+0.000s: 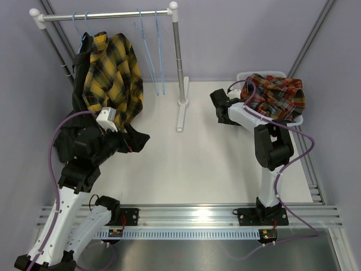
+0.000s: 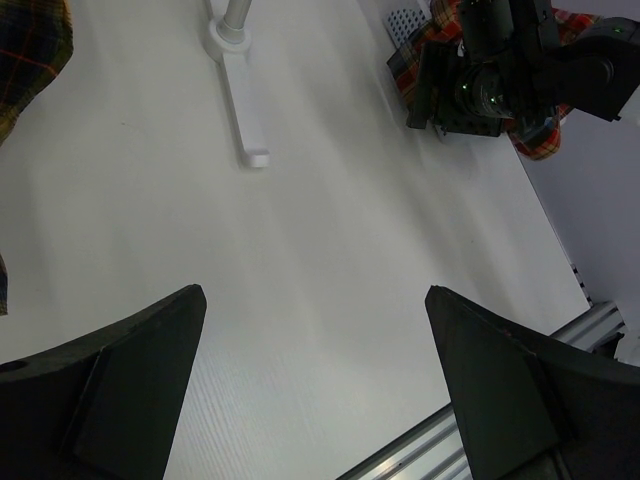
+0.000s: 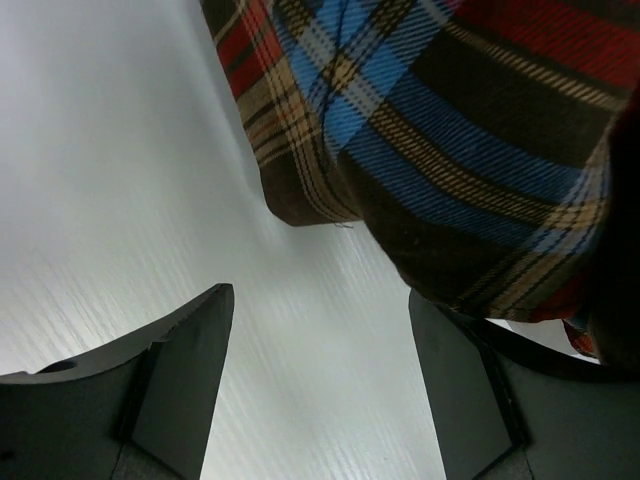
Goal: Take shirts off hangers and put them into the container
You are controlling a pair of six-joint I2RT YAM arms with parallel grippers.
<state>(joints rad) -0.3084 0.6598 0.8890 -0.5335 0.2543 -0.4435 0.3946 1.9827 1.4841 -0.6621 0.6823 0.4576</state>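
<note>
A yellow-black plaid shirt [image 1: 110, 70] hangs on the rail at the left, with a black shirt [image 1: 78, 90] behind it. Two bare light-blue hangers [image 1: 151, 53] hang further right. The red-orange-navy plaid shirt [image 1: 276, 96] lies heaped on the white container [image 1: 251, 75] and droops over its side. My right gripper [image 1: 219, 101] sits low beside the container's left side. It is open [image 3: 320, 294] and holds nothing, with the shirt's hem [image 3: 450, 130] just beyond its fingertips. My left gripper [image 1: 138, 138] is open over bare table [image 2: 315, 291], below the yellow shirt [image 2: 30, 50].
The rail's upright post and white foot [image 1: 180, 116] stand mid-table between the arms, and the foot [image 2: 245, 100] shows in the left wrist view. The right arm [image 2: 490, 80] appears there beside the container's corner [image 2: 405, 20]. A metal track [image 1: 192, 214] runs along the near edge.
</note>
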